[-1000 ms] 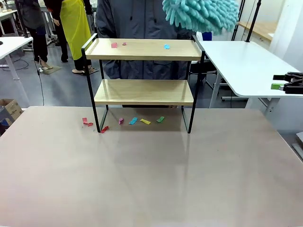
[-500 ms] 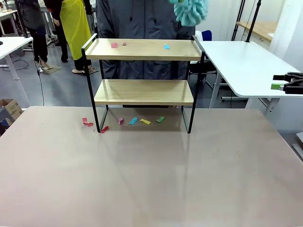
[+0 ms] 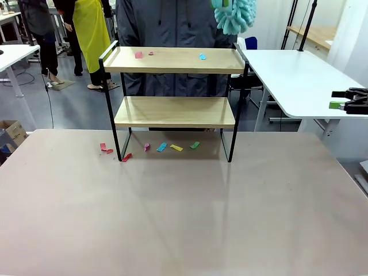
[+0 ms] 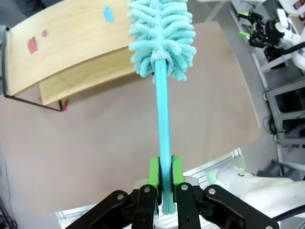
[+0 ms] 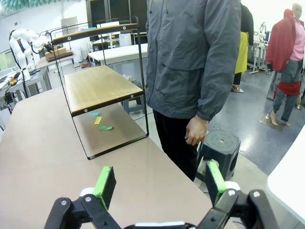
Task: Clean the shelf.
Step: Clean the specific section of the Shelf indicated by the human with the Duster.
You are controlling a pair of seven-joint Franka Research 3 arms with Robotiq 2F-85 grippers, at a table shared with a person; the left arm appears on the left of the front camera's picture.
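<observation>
Shelf (image 3: 172, 112) stands at the far edge of the table (image 3: 184, 218), before a person (image 3: 172, 23). Its raised-edge top board holds pink scraps (image 3: 138, 54) and a blue scrap (image 3: 202, 56). Left gripper (image 4: 163, 179) clamps the handle of a teal duster (image 4: 162, 33) above it; right gripper (image 5: 159, 174) gapes wide.

I count one shelf (image 3: 172, 60) with two wooden boards. Top-board scraps (image 3: 138, 54): three, of which two are pink and one is blue. Bench scraps (image 3: 162, 147): seven on the bench (image 3: 184, 218), of which three are red, one pink, one blue, one yellow and one green. Teal duster (image 4: 162, 33): one. End effectors: two, the left end effector (image 4: 162, 174) and the right end effector (image 5: 158, 179). Person (image 3: 172, 23) at the shelf: one.
</observation>
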